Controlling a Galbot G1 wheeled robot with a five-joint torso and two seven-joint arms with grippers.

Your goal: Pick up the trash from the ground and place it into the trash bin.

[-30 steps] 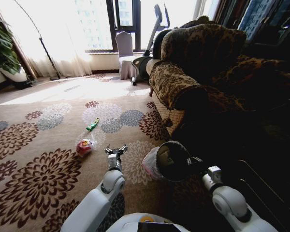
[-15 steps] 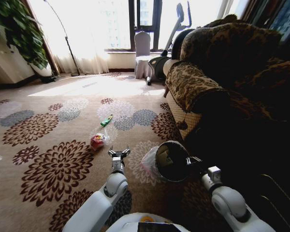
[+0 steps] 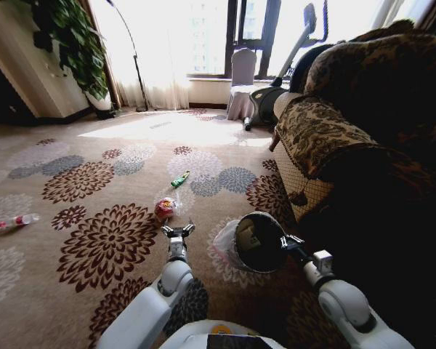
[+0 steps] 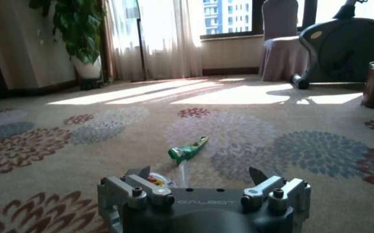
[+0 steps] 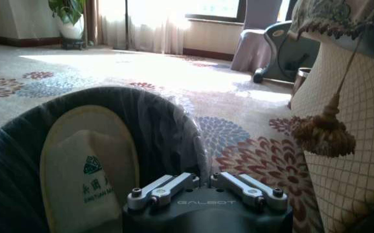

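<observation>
My left jaws point(image 3: 177, 230) wide, empty; right jaws point(image 3: 286, 243) clamp black lined bin point(image 3: 258, 243). Red-white round packet point(image 3: 165, 209) at 12 o'clock, green wrapper point(image 3: 179, 179) beyond: both unpicked.

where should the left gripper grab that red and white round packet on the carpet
Probably from above, across the middle of the red-white round packet. It lies low on the carpet, offering little side to pinch. The left gripper, fingers open, is just short of it; the green wrapper lies well beyond.
</observation>
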